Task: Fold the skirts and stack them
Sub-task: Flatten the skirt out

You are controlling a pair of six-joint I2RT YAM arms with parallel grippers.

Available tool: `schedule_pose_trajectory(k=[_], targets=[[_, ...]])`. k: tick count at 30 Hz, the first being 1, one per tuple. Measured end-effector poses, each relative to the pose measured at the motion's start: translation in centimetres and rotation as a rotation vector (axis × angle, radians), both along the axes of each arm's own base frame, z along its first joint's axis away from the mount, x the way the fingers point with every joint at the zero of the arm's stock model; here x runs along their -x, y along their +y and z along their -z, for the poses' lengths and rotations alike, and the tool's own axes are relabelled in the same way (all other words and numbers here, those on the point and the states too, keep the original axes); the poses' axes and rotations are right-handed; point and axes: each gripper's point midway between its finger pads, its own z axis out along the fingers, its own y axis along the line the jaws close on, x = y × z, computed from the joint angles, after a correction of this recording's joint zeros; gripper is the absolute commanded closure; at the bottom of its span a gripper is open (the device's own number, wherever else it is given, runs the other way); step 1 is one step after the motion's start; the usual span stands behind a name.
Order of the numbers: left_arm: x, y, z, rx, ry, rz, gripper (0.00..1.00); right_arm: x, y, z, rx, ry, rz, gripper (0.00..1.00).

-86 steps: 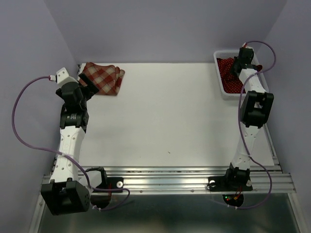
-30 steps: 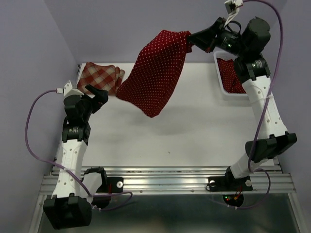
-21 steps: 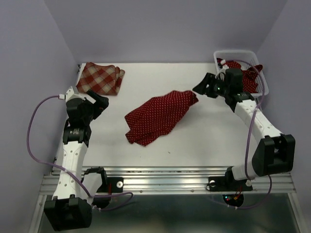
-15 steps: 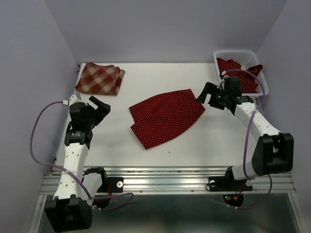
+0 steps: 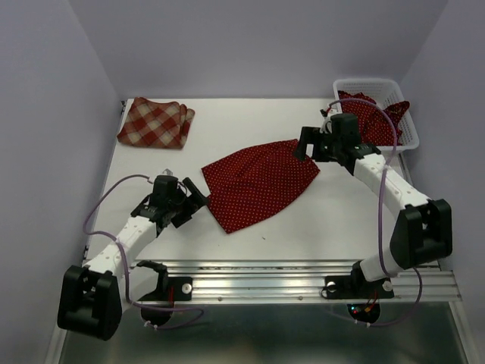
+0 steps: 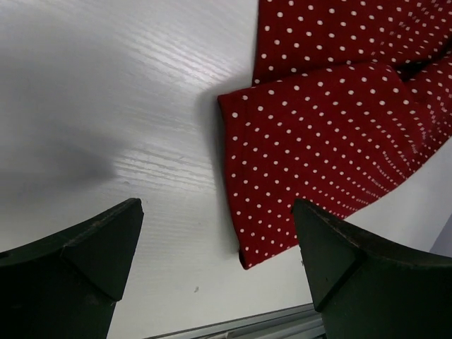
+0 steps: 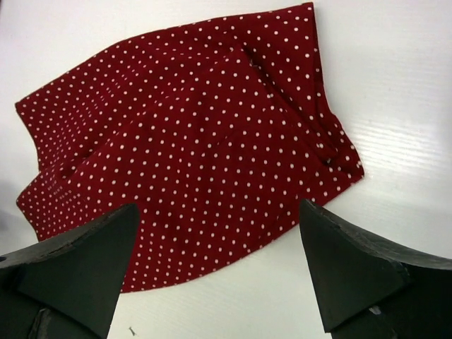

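Lying spread on the tabletop [image 5: 250,121], the polka-dot skirt [image 5: 261,182] rests free between your left tool [image 5: 197,199], at its near corner, and your right tool [image 5: 301,145], at its far edge, both with fingers apart.

I can read no text, label, brand, number or sign in any of my three views: none on the polka-dot skirt [image 5: 261,182], the plaid skirt [image 5: 155,123] or the white mesh basket [image 5: 365,80]
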Motion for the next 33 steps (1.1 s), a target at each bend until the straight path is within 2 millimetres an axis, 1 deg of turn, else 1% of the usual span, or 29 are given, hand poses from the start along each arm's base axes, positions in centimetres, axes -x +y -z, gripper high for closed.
schedule_pose_trajectory(k=[3, 5, 6, 9, 11, 12, 14, 15, 16, 17, 19, 20, 21, 23, 24, 25, 26, 30, 32, 33], targets=[[0.0, 0.1, 1.8, -0.026, 0.060, -0.016, 0.02, -2.6, 0.5, 1.7, 0.045, 0.030, -0.008, 0.00], [-0.3, 0.2, 2.5, -0.040, 0.077, -0.025, 0.02, -4.2, 0.4, 2.7, 0.081, 0.038, -0.006, 0.00], [-0.4, 0.2, 2.7, -0.044, 0.082, -0.027, 0.07, -5.0, 0.3, 2.9, 0.097, 0.036, -0.001, 0.00], [-1.0, 0.0, 3.3, -0.051, 0.098, -0.024, 0.11, -7.2, 0.3, 3.7, 0.133, 0.035, 0.007, 0.00], [-1.3, -0.3, 3.6, -0.054, 0.108, -0.014, 0.11, -9.2, 0.2, 4.6, 0.162, 0.037, 0.019, 0.00], [-1.5, -0.7, 3.7, -0.052, 0.110, -0.002, 0.12, -9.8, 0.3, 5.0, 0.165, 0.041, 0.020, 0.00], [-1.8, -1.4, 3.7, -0.048, 0.099, 0.017, 0.17, -11.1, 0.4, 5.9, 0.182, 0.046, 0.022, 0.00], [-2.0, -1.8, 3.7, -0.045, 0.097, 0.029, 0.23, -11.5, 0.4, 6.3, 0.187, 0.050, 0.023, 0.01], [-2.1, -2.3, 3.7, -0.040, 0.093, 0.044, 0.28, -12.2, 0.5, 6.9, 0.194, 0.056, 0.023, 0.02], [-2.2, -2.7, 3.9, -0.038, 0.091, 0.056, 0.41, -12.7, 0.6, 7.1, 0.195, 0.056, 0.023, 0.03], [-2.4, -3.3, 4.0, -0.029, 0.095, 0.069, 0.63, -13.7, 0.8, 8.4, 0.202, 0.072, 0.020, 0.04], [-2.3, -3.6, 4.4, -0.029, 0.105, 0.079, 0.76, -13.8, 0.9, 8.7, 0.204, 0.078, 0.019, 0.04], [-2.3, -3.7, 4.7, -0.029, 0.116, 0.079, 0.98, -14.1, 0.9, 9.2, 0.205, 0.084, 0.018, 0.04], [-1.9, -3.9, 5.4, -0.034, 0.143, 0.088, 1.00, -14.3, 1.0, 9.8, 0.209, 0.095, 0.017, 0.05], [-2.0, -3.9, 5.4, -0.030, 0.142, 0.085, 1.00, -14.3, 1.0, 10.1, 0.211, 0.101, 0.017, 0.06], [-2.0, -4.0, 5.3, -0.030, 0.141, 0.085, 1.00, -14.4, 1.0, 10.4, 0.214, 0.105, 0.016, 0.08], [-1.9, -4.0, 5.4, -0.031, 0.142, 0.086, 1.00, -14.5, 1.0, 10.6, 0.215, 0.108, 0.016, 0.14], [-2.0, -3.9, 5.3, -0.038, 0.139, 0.084, 1.00, -15.5, 1.2, 11.5, 0.216, 0.113, 0.015, 0.18], [-2.1, -3.8, 5.1, -0.045, 0.129, 0.083, 1.00, -16.0, 1.4, 12.2, 0.217, 0.119, 0.014, 0.25], [-2.3, -3.8, 4.8, -0.047, 0.117, 0.084, 1.00, -16.2, 1.4, 12.6, 0.218, 0.122, 0.014, 0.26]])
